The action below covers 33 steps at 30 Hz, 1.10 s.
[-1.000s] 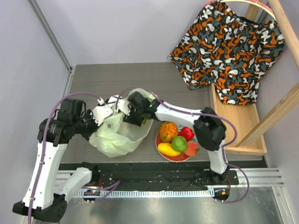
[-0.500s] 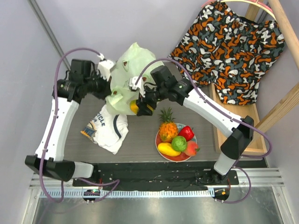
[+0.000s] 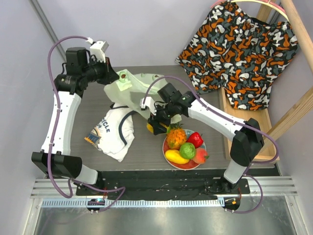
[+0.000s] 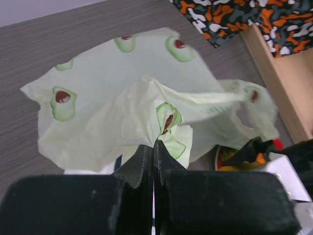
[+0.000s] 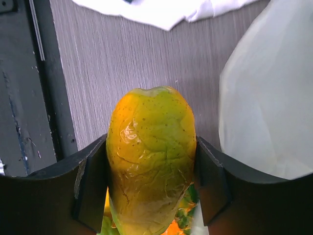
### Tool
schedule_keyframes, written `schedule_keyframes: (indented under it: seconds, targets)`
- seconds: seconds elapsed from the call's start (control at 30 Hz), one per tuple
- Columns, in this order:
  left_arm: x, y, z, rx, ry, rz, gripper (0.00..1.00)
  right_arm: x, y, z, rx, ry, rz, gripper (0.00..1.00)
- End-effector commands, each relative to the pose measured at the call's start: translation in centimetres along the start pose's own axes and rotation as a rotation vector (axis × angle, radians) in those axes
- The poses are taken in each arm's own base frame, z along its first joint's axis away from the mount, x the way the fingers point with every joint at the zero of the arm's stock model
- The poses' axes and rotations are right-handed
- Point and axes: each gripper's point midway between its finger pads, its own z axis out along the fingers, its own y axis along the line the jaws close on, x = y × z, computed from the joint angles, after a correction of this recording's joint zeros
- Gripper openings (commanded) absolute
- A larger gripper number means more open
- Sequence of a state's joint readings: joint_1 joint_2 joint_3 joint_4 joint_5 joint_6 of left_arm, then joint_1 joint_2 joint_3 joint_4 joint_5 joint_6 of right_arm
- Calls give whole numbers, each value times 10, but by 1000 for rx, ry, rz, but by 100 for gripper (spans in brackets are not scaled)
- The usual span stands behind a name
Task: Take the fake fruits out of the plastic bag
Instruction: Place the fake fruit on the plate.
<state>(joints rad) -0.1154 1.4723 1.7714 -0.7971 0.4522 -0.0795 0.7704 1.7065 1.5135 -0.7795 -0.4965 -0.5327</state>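
While a pale-green plastic bag (image 4: 107,93) is pinched by the left gripper (image 4: 153,149), an oval yellow-green plastic fruit (image 5: 150,142) is clamped by the right gripper (image 5: 151,188). Its length is pointed at grey tabletop (image 5: 122,58).

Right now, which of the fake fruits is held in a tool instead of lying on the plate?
The yellow-green mango, clamped in the right tool and clear of the plate. The rest, such as the pineapple and lime, lie on it.

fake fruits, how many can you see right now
6. Five on the red plate: pineapple, red fruit, green lime, yellow piece, orange-red fruit. The sixth, a yellow-green fruit, is held in the right gripper. The plastic bag may hide more.
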Motion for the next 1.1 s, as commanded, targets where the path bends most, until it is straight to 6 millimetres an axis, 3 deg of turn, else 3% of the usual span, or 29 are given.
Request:
schedule_keyframes:
  seconds: [0.0,0.1,0.2,0.27,0.3,0.37,0.4,0.43,0.47,0.5,0.57,0.6,0.67,0.7,0.73,0.8,0.87,0.93,1.07]
  targets:
    - [-31,-42,-29,161,-125,3,0,6,-11,-2,57,-2,20,35]
    - [-18,-41,-26,160,-105,-29,0,5,-8,4,14,-10,39,35]
    - [-13,-24,-8,110,-89,-59,0,-9,0,0,-43,-43,7,34]
    - [-18,-16,2,92,-87,-40,0,-26,4,-13,-65,-73,-57,34]
    - [-34,-15,0,80,-118,-23,0,-31,9,-26,-71,-72,-81,34]
    - [-40,-4,16,61,-108,-29,0,-30,13,-38,-65,-66,-140,34]
    - [-55,-6,13,66,-137,-5,2,-17,20,-43,-81,-30,-195,34]
    - [-55,-4,20,72,-128,-5,7,-13,26,-55,-71,-27,-240,34]
    - [-59,-4,19,74,-135,1,23,-5,32,-61,-70,-13,-273,34]
    - [-65,-6,17,75,-149,6,28,24,39,-58,-87,55,-311,34]
    - [-70,-10,8,75,-168,18,43,42,57,-76,-67,73,-397,34]
    - [-67,-11,5,71,-166,21,47,74,65,-72,-84,144,-421,33]
    - [-69,-13,-12,40,-194,46,59,86,85,-88,-53,137,-509,34]
    - [-62,-12,-13,32,-183,45,62,110,91,-86,-51,178,-521,34]
    - [-59,-13,-19,24,-182,53,67,110,101,-94,-20,149,-577,35]
    - [-53,-19,-33,20,-191,67,70,127,107,-93,11,165,-620,36]
    - [-45,-22,-46,15,-196,69,73,130,115,-97,48,143,-698,35]
    - [-41,-21,-53,9,-202,62,74,141,108,-93,110,170,-730,35]
    - [-29,-18,-66,14,-206,5,74,126,94,-105,246,129,-701,34]
